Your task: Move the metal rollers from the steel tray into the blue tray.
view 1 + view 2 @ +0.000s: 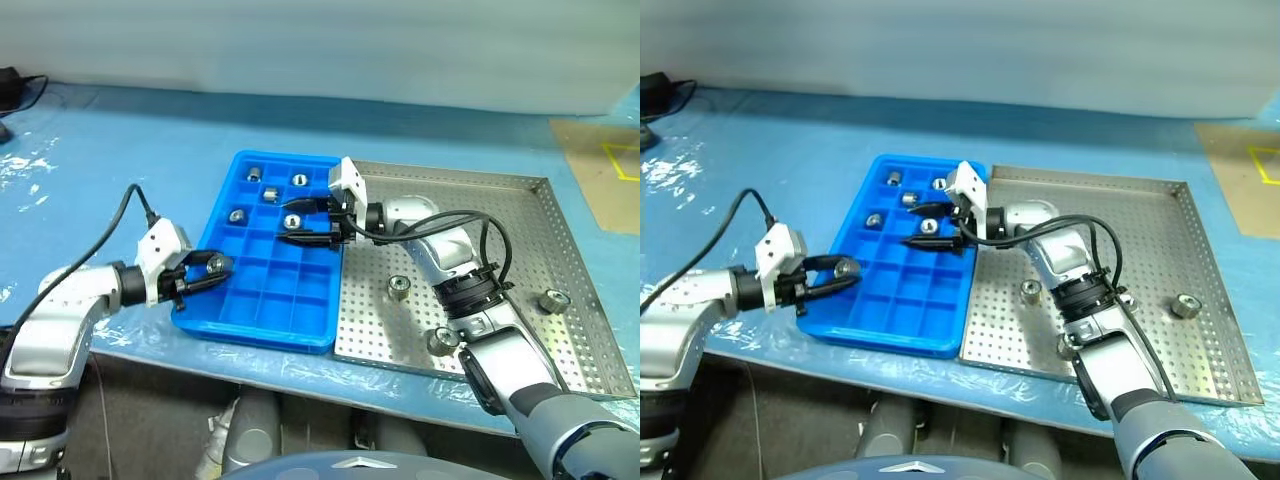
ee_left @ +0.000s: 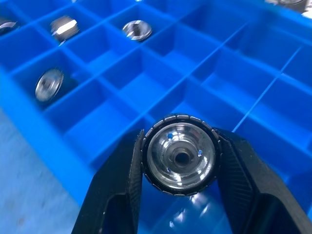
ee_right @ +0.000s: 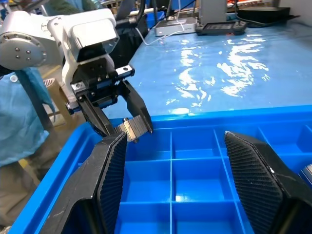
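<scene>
Head stereo pair: we look forward and down from above the near edge of the table (image 1: 120, 160), both eyes covering the blue tray (image 1: 225, 325) and the steel tray (image 1: 520, 215) whole; the right eye sets everything slightly further left.

Left wrist view: we sit very close, looking along the left gripper (image 2: 179, 161) down into the blue tray's compartments.

Right wrist view: we look nearly level across the blue tray toward its left rim, facing the left gripper head-on. Both wrist views share the tray's grid; the head pair shares it too.
</scene>
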Motion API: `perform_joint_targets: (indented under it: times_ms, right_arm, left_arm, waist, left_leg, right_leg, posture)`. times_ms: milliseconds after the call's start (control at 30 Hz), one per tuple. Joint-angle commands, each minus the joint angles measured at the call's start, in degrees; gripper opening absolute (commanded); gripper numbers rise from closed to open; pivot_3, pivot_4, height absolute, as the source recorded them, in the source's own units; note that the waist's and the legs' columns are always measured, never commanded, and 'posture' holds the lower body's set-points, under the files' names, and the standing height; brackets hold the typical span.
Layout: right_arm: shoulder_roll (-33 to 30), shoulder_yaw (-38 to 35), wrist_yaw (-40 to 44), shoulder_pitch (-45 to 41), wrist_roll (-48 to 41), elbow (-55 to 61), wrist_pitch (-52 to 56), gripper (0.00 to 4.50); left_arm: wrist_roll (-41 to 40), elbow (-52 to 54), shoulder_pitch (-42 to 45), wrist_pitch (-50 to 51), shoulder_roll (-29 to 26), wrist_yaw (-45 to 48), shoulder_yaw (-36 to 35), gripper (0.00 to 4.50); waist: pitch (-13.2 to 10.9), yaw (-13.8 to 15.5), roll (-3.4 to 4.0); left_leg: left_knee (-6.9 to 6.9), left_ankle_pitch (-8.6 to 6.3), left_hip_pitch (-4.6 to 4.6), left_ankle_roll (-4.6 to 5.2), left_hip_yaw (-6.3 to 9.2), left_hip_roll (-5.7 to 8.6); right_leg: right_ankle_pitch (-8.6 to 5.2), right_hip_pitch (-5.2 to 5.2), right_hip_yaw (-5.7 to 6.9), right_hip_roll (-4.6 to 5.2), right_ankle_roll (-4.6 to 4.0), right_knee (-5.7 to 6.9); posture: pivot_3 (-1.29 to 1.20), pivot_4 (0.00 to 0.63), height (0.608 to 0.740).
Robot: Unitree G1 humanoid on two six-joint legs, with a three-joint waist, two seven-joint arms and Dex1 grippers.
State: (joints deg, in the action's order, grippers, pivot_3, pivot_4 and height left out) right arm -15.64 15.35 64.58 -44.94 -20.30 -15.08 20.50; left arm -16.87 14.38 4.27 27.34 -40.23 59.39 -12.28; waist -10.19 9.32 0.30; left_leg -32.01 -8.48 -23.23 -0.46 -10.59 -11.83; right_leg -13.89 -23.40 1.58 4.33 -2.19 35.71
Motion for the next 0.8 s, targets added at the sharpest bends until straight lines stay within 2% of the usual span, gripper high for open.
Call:
perform_joint_targets:
  times_ms: [33, 233, 567, 767, 800]
  right_arm:
    - [0.2, -0.5, 1.2, -0.8, 0.5, 0.5, -1.4, 3.3]
    - [0.0, -1.0, 0.6, 0.2, 1.3, 1.1, -1.2, 3.3]
    - [-0.8, -2.0, -1.4, 2.4, 1.7, 4.1, -0.2, 3.3]
    - [-1.2, -2.5, -2.9, 3.5, 1.5, 5.5, 0.4, 3.3]
    - [-1.2, -2.6, -3.1, 3.6, 1.5, 5.5, 0.4, 3.3]
  left_arm:
    - [-1.1, 1.4, -0.2, -2.1, 0.5, -3.4, -2.4, 1.77]
    - [-0.5, -3.5, 2.4, -4.1, 2.2, -6.9, -0.2, 1.77]
    - [-0.3, -8.8, 5.6, -6.6, 0.7, -3.6, 5.4, 1.77]
    - [1.1, -12.3, 8.0, -8.4, -0.2, -3.3, 6.7, 3.73]
    - [0.6, -11.9, 8.3, -8.0, -0.3, -2.6, 7.1, 3.73]
  waist:
    - [0.0, 0.4, 0.0]
    - [0.0, 0.8, -0.01]
    - [0.0, 0.6, -0.03]
    - [0.0, 0.0, -0.03]
    - [0.0, -0.2, -0.03]
  left_leg:
    - [0.01, 0.01, 0.0, -0.01, 0.02, 0.01]
    - [0.05, 0.03, 0.0, -0.05, 0.07, 0.03]
    - [0.09, 0.12, 0.03, -0.18, 0.11, 0.02]
    - [0.09, 0.16, 0.07, -0.25, 0.14, 0.02]
    - [0.09, 0.16, 0.08, -0.25, 0.15, 0.02]
  right_leg:
    - [0.0, 0.0, 0.0, 0.0, 0.0, 0.01]
    - [0.0, -0.01, 0.0, -0.02, 0.0, -0.02]
    - [0.0, -0.03, 0.0, -0.07, 0.0, 0.01]
    - [0.0, -0.02, 0.0, -0.09, 0.0, 0.09]
    - [0.0, 0.0, 0.0, -0.09, 0.0, 0.1]
  posture:
    - [0.34, 0.15, 0.74]
    - [0.31, 0.15, 0.74]
    - [0.25, 0.15, 0.74]
    - [0.22, 0.15, 0.74]
    - [0.21, 0.15, 0.74]
